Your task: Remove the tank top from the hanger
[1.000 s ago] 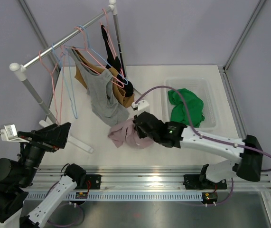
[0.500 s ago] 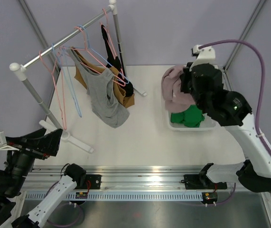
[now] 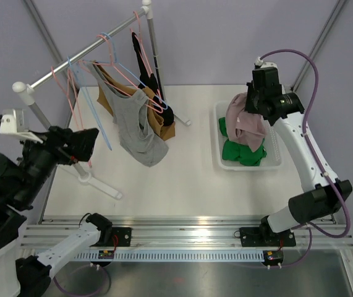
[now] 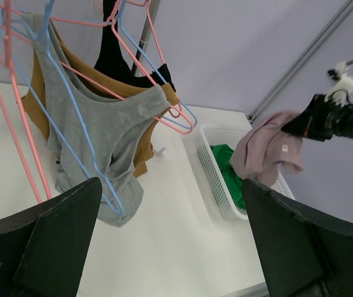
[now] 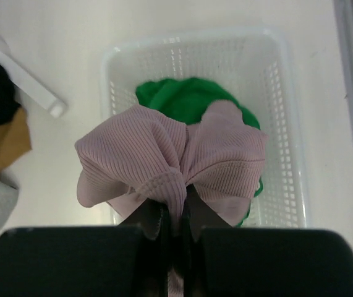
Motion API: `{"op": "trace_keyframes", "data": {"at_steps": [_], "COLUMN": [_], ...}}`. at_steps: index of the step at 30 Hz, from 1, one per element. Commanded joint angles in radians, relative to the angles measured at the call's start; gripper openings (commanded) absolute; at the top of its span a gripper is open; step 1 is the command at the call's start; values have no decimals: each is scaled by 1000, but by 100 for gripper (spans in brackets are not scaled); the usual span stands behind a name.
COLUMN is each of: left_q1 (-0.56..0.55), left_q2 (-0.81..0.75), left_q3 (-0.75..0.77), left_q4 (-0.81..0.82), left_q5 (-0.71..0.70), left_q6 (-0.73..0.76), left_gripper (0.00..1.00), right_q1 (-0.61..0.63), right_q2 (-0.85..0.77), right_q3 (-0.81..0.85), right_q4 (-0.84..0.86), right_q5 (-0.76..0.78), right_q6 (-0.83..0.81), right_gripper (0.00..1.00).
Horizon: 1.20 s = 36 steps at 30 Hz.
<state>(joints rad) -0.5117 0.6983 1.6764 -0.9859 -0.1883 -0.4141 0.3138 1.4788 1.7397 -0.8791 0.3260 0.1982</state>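
Observation:
My right gripper (image 3: 255, 106) is shut on a pink ribbed tank top (image 3: 245, 122) and holds it bunched above the white basket (image 3: 248, 166). In the right wrist view the pink top (image 5: 170, 161) is pinched between my closed jaws (image 5: 176, 216), over a green garment (image 5: 182, 99). My left gripper (image 3: 80, 143) is open and empty beside the rack's left post. A grey tank top (image 3: 133, 124) hangs on a pink hanger, with a brown one (image 3: 165, 130) and a black one (image 3: 150, 80) behind it. The left wrist view shows the grey top (image 4: 102, 136) ahead of my open fingers (image 4: 52, 241).
A white clothes rack (image 3: 77, 59) with several pink and blue hangers stands at the back left; its foot (image 3: 99, 182) reaches across the table's left side. The green garment (image 3: 241, 150) lies in the basket. Frame posts rise at the far corners.
My right gripper has lifted the pink tank top from the middle of the table and carried it right, over the basket. My left arm has risen toward the rack.

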Motion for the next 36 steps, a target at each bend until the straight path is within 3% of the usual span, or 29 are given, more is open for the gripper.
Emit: {"op": "trace_keyframes", "data": {"at_steps": [1,3,4,5,6,9,10,16,20,24,27,30,32,36], "left_q1": [4,4,4,4,4,1,-2,-125,-134,-134,-134,-129,-120,-84], "left_q2": [121,177,223,254,279,384,414,567,665,728,773,806,828,845], "left_q3": [100,166,184,203,218,295,321,405,447,439,439,411,390,349], "left_q4": [21,6,6,-3,-13,-48,-53,-82,-103,-68,-51,4,35,96], "left_q5": [-29,-74,-92,-114,-135,-199,-214,-440,-506,-546,-595,-612,-608,-583], "left_q6": [47,51,48,43,44,32,35,54,25,-6,-38,-43,-55,-74], "left_gripper": [99,99,99,99,99,99,99,99,99,99,99,93,81,79], "right_q1": [-73,-87,-88,-88,-90,-88,-88,-88,-88,-90,-90,-88,-90,-90], "right_q2": [37,92,115,167,191,232,219,17,-228,-351,-416,-459,-479,-531], "right_q3": [-87,-129,-162,-172,-178,-172,-175,-115,-235,-342,-419,-463,-483,-522], "right_q4": [120,147,149,143,134,72,66,-4,139,181,213,226,224,224], "right_q5": [-140,-131,-116,-107,-87,-3,14,6,-192,-434,-502,-534,-554,-607], "right_q6": [47,56,69,72,76,105,116,118,119,139,156,156,159,156], "right_gripper": [0,9,25,47,58,80,99,99,99,100,99,100,99,99]}}
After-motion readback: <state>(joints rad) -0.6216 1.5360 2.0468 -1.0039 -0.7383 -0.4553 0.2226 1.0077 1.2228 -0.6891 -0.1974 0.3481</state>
